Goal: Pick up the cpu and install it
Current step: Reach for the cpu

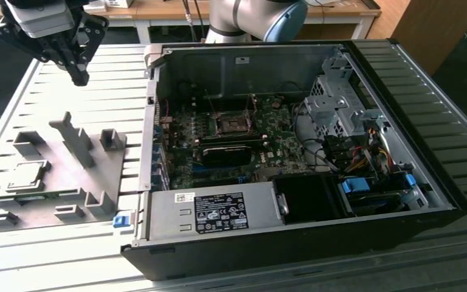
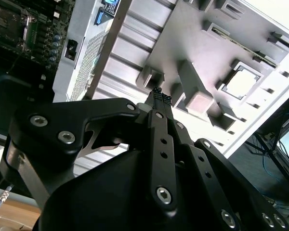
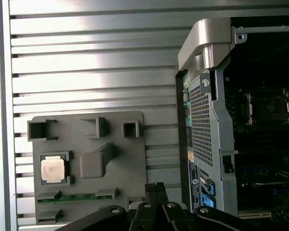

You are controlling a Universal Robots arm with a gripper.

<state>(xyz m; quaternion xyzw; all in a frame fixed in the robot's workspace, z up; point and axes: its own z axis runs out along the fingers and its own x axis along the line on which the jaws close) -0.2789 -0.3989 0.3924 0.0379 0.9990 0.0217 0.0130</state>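
hovering over the ribbed, silver aluminium counter [image 1: 112, 103], the black robot gripper [image 1: 79, 78] hangs near the far corner of the exterior view's left, well apart from the parts below it. its fingers [image 3: 151, 188] are pressed together at the tips with nothing between them, as both wrist views show.

the cpu [image 1: 27, 175], a small flat square chip with a shiny silver top, lies in a square pocket of a dull grey plastic fixture plate [image 1: 59, 182] studded with raised blocks; in the first wrist view the cpu [image 3: 53, 169] glints pale, and a thin green memory strip [image 3: 79, 197] sits in a slot just beside it. the plate rests flat on the counter, beside an open black and grey computer case [image 1: 298, 243] lying on its side. inside the case the green motherboard carries a dark, metal-framed square socket [image 1: 233, 125], bare of any chip.

the counter's long grooves catch bright daylight. behind it stand a wooden desk on white legs [image 1: 160, 9], a wooden panel [image 1: 428, 24] and dark floor, with the arm's grey and blue joint [image 1: 258, 18] rising behind the case.
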